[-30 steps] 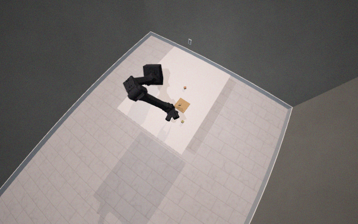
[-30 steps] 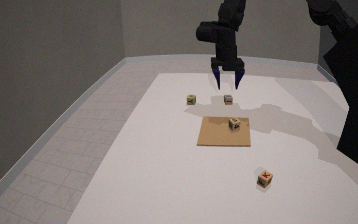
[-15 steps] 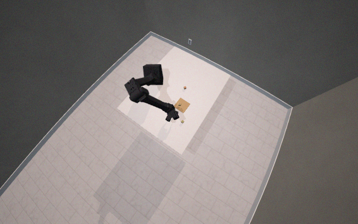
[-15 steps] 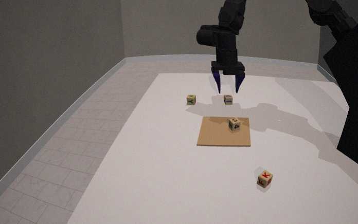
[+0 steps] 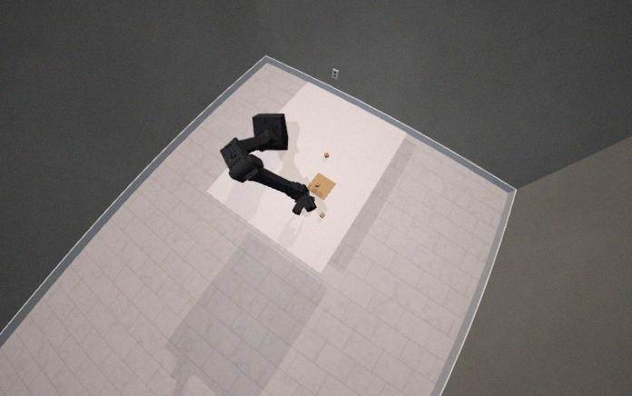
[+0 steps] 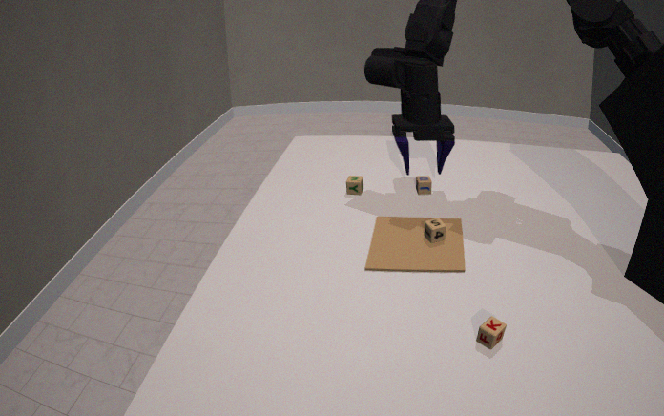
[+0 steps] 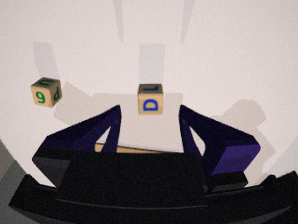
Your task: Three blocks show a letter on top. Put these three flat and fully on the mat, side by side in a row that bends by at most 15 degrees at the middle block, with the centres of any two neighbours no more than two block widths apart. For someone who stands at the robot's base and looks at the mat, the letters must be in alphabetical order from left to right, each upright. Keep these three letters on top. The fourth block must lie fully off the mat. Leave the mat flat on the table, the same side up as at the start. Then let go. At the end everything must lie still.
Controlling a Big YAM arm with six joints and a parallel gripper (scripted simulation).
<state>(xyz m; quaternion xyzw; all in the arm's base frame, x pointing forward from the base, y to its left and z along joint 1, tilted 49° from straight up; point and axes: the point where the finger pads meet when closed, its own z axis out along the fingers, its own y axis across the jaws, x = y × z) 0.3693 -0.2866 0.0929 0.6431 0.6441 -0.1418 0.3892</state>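
My gripper (image 6: 423,169) is open and empty, with its blue fingers pointing down just above the blue-marked block (image 6: 424,184). That block stands on the table beyond the mat's far edge. In the wrist view it (image 7: 150,98) lies between and just past the fingertips, with a D on its top. A green-marked block (image 6: 354,184) stands to its left, off the mat, and also shows in the wrist view (image 7: 45,91). A block with a black S on top (image 6: 434,230) stands on the tan mat (image 6: 416,243) near its far right corner. A block with a red K on top (image 6: 490,332) lies off the mat, near the camera.
The mat lies flat on the white table top (image 6: 342,303). The arm's dark base (image 6: 641,147) stands at the right. The table's left edge drops to a tiled floor (image 6: 122,274). From above, the arm (image 5: 261,173) reaches over beside the mat (image 5: 321,185).
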